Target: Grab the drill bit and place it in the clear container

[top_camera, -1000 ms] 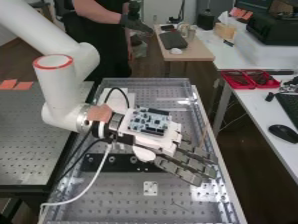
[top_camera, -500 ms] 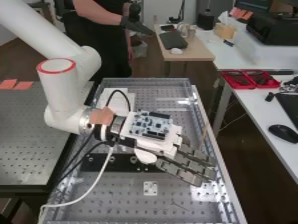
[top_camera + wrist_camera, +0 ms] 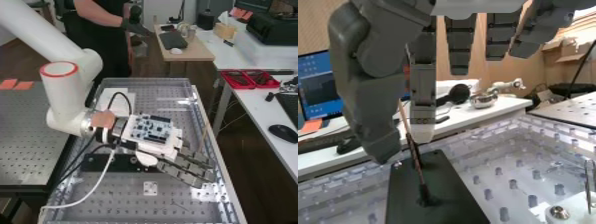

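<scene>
Robot hand [image 3: 193,172]: released, fingers approx. straight, nr. dark plate [image 3: 454,200]; thin rod [image 3: 420,172], tilted, w/ lower part over plate

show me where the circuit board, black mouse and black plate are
circuit board [image 3: 151,128], high view, middle of its face
black mouse [image 3: 284,133], high view, middle of its back
black plate [image 3: 449,192], wrist view, its flat top

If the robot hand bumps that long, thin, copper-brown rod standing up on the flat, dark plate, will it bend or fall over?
The rod looks nearly straight, so probably stiffer than string. It's very thin, so probably light. It stands tall on a small black foot, so a push high up might tip it.
</scene>
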Robot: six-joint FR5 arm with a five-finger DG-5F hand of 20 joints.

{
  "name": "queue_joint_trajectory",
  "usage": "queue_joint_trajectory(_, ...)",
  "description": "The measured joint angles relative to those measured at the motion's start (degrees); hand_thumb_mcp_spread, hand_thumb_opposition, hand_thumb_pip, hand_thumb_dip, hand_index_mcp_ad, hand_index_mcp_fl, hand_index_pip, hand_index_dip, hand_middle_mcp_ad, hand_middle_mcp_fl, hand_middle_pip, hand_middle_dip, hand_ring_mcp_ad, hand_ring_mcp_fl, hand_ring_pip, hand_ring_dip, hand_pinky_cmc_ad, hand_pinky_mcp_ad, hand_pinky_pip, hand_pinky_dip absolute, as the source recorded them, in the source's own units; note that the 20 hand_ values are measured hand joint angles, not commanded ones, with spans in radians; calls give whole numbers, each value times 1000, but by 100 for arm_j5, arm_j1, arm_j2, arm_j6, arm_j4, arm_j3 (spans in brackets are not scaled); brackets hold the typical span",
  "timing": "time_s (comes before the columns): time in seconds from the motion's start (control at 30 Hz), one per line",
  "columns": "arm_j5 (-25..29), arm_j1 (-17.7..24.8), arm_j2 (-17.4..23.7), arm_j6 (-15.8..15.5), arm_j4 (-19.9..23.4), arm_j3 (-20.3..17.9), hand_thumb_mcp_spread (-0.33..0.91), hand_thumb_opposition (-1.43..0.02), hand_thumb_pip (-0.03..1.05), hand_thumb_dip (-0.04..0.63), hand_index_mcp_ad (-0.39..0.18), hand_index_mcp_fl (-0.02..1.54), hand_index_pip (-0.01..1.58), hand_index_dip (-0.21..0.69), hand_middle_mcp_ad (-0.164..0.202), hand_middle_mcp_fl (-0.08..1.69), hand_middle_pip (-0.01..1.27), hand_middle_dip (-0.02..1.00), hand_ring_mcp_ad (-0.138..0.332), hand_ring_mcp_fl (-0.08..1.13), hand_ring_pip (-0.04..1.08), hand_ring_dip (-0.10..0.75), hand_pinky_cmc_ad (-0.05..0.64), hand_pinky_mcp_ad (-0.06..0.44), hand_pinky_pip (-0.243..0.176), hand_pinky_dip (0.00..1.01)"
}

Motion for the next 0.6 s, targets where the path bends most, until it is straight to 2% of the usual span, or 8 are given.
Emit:
queue_joint_trajectory(0.2,-29,-13,-58,13,23,38,632,-883,360,251,-120,703,927,374,75,117,140,157,175,12,91,-37,194,148,-105,133)
queue_joint_trajectory(0.6,-23,-52,-183,40,-8,171,665,-913,360,251,-136,728,962,377,77,138,140,157,176,12,94,-37,197,147,-89,140)
